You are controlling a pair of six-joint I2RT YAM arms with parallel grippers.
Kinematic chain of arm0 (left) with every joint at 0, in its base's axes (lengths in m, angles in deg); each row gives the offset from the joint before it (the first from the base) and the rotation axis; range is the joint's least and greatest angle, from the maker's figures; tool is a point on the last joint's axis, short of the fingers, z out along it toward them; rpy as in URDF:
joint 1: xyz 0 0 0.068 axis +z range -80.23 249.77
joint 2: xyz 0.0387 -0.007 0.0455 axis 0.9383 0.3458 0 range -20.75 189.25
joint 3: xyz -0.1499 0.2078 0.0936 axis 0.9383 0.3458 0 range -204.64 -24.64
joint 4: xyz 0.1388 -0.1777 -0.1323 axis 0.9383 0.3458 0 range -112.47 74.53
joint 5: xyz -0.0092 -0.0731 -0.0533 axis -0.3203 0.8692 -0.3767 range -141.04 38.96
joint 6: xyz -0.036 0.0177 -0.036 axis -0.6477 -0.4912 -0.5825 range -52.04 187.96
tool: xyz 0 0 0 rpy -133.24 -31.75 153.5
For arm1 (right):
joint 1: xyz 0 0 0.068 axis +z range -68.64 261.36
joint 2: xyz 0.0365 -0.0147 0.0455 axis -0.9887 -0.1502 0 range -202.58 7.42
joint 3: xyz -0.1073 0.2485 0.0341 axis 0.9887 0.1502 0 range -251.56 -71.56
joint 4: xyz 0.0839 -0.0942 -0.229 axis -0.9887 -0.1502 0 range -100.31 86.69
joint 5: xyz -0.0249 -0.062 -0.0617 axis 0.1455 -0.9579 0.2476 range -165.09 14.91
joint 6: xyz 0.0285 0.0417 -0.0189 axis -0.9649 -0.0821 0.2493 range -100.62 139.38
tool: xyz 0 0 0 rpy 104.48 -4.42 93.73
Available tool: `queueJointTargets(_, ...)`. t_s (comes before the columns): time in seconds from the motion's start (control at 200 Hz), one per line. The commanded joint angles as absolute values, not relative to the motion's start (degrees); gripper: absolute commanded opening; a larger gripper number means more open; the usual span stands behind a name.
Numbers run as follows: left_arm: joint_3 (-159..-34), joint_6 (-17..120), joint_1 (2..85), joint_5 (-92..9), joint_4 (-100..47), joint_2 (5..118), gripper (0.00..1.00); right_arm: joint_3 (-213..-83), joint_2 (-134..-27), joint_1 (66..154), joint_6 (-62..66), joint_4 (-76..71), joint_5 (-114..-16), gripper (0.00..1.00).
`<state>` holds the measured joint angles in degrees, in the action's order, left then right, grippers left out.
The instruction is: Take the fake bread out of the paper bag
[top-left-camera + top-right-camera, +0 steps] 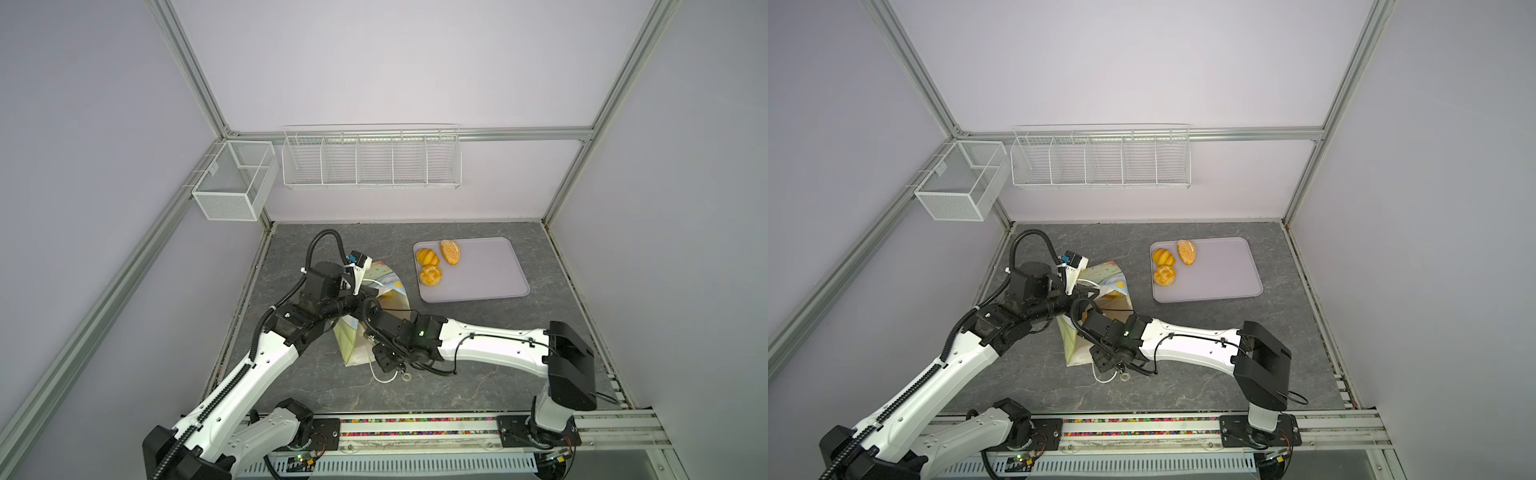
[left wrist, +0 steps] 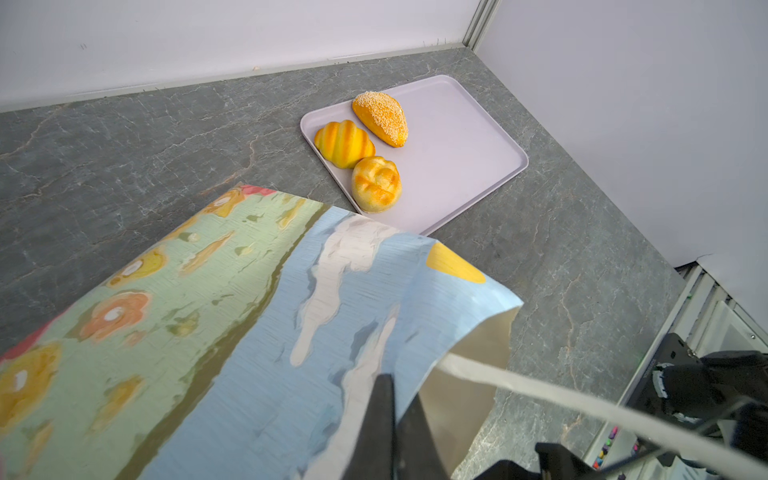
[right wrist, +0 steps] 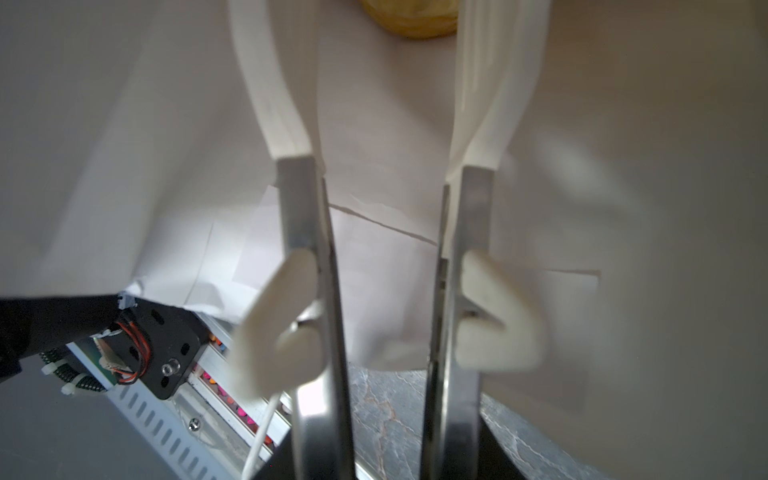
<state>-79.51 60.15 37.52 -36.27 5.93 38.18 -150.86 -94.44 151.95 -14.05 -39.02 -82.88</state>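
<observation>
Fake bread: three pieces sit together on the lilac tray. Only the right wrist view shows another yellow piece, deep inside the paper bag. The bag leans tipped on the grey marbled surface, between lilac walls with wire baskets. The left claw is clamped on the bag's rim. The right arm reaches low across the middle, with the right claw inside the bag, its fingers apart.
</observation>
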Motion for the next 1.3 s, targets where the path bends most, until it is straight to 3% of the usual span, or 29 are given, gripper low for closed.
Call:
queueJointTargets(0.0, -81.91, 57.94, 36.98, -31.36, 2.71, 38.16, 0.00, -154.35, -96.58, 151.02, -12.17, -36.72, -83.61, 0.40)
queueJointTargets(0.15, -81.93, 57.59, 36.98, -30.93, 2.34, 38.52, 0.00, -155.69, -98.52, 150.37, -11.91, -37.49, -83.04, 0.38)
queueJointTargets(0.31, -82.17, 58.95, 36.99, -32.40, 3.57, 38.63, 0.00, -155.30, -98.26, 150.01, -11.82, -37.94, -83.93, 0.23)
queueJointTargets(0.645, -81.03, 60.58, 36.99, -36.56, 3.26, 39.66, 0.00, -151.12, -91.67, 150.02, -11.98, -40.17, -86.01, 0.07)
queueJointTargets(0.94, -79.01, 58.71, 36.99, -38.89, -1.75, 41.91, 0.00, -146.03, -84.45, 150.59, -15.58, -42.43, -85.71, 0.07)
queueJointTargets(1.125, -78.96, 56.73, 36.90, -40.12, -2.80, 42.25, 0.00, -143.83, -79.63, 151.50, -18.99, -44.63, -86.17, 0.19)
queueJointTargets(1.294, -77.91, 55.62, 36.55, -40.66, -4.44, 41.74, 0.00, -143.10, -76.34, 151.64, -19.82, -45.40, -86.27, 0.20)
